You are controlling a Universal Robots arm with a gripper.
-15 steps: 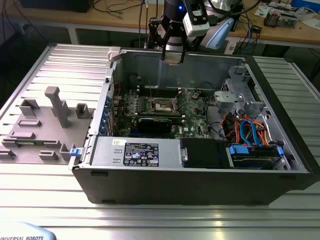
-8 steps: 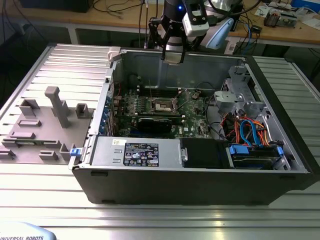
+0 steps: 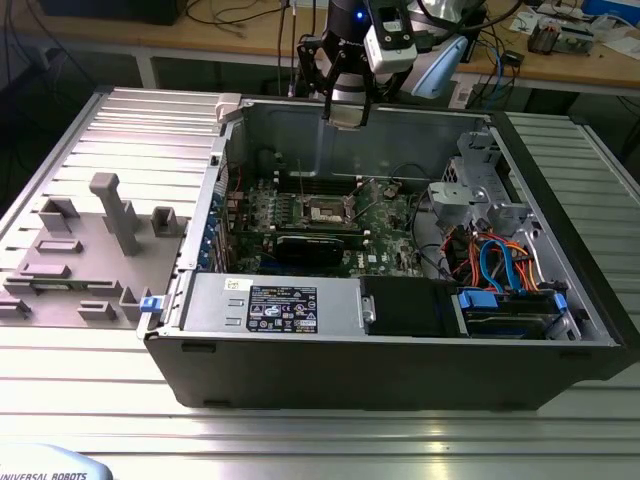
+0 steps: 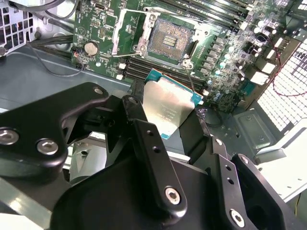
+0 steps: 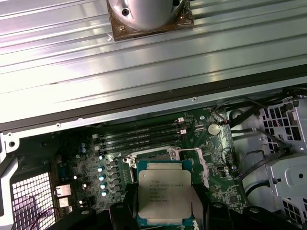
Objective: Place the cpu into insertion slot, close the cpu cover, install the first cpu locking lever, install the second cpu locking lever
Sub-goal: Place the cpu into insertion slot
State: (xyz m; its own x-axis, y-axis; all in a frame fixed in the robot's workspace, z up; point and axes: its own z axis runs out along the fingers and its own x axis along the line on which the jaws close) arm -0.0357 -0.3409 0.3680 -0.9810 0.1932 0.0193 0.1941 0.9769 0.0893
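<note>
The black 2-finger gripper (image 3: 347,115) hangs high over the open grey metal computer case (image 3: 400,370), which lies on its side on the ribbed aluminium bench (image 3: 300,440). Its jaws are closed on the cpu (image 5: 164,191), a small flat almost square chip with a dull silver-grey metal top and a blue-green edge. In both wrist views the black fingers (image 4: 136,120) press on 2 opposite edges of the chip.

The cpu (image 4: 168,105) is held in the air above the insertion slot (image 4: 168,43), well apart from it. Its metal top faces up, away from the slot. Its slightly longer sides lie along the 2 fingers, so the long axis runs out from the gripper (image 5: 165,218).

The insertion slot (image 3: 328,210), a small square dark recess with a silvery rim, sits uncovered in the green motherboard (image 3: 385,225). The cpu cover (image 4: 118,28), a thin silvery metal frame, stands swung open just beside the slot.
</note>
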